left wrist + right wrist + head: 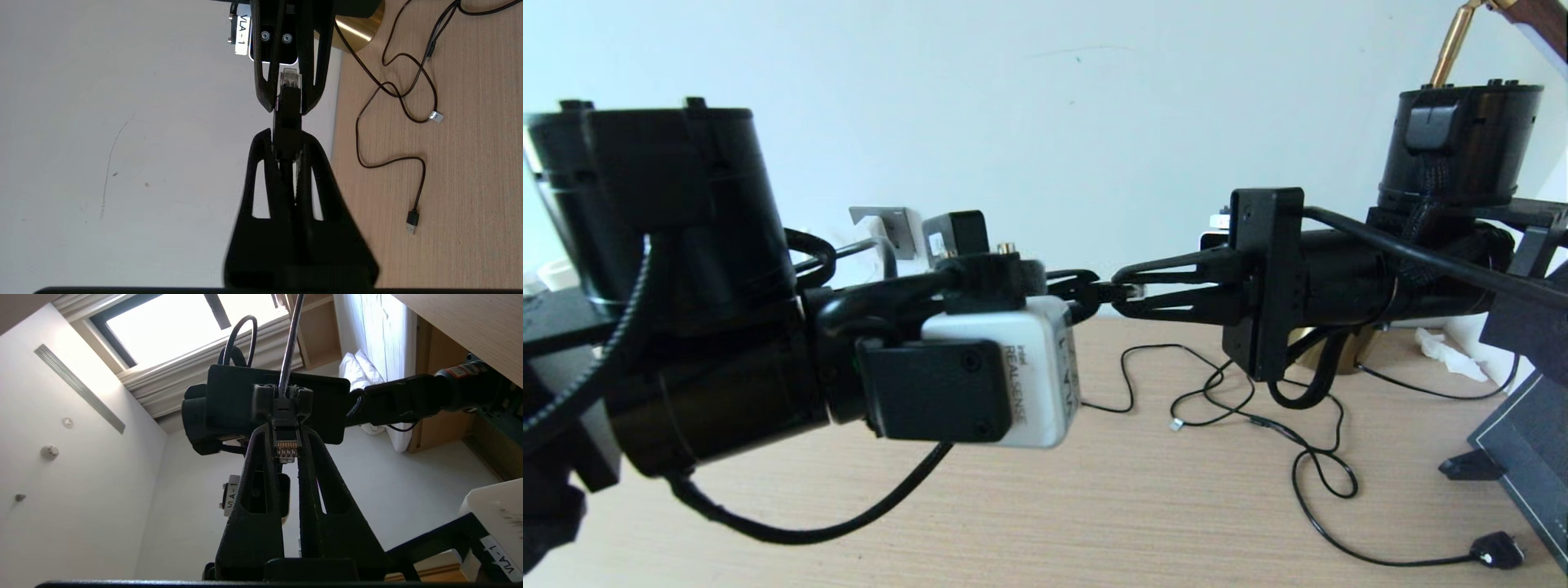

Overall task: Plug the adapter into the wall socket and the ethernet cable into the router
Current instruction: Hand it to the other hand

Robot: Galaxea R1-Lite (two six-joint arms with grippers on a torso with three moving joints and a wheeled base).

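Both grippers meet tip to tip in the air above the wooden desk (pixel 1094 506). The ethernet cable's clear plug (pixel 286 448) lies between the tips of my right gripper (pixel 287 433), which is shut on it. The cable's black boot (pixel 288 112) behind the plug is pinched by my left gripper (pixel 286 138), also shut. In the head view the plug (pixel 1132 289) bridges the left gripper (pixel 1088 299) and the right gripper (pixel 1123 296). A grey plate, probably the wall socket (pixel 897 222), peeks out behind my left arm by the wall. The adapter is in the wall socket and the router is hidden.
Thin black USB cables (pixel 1307 457) loop over the desk under the right arm, one ending in a USB plug (pixel 412 222). A brass lamp base (pixel 359 28) stands by the wall. A crumpled tissue (pixel 1445 351) and a dark stand (pixel 1527 457) sit at the right.
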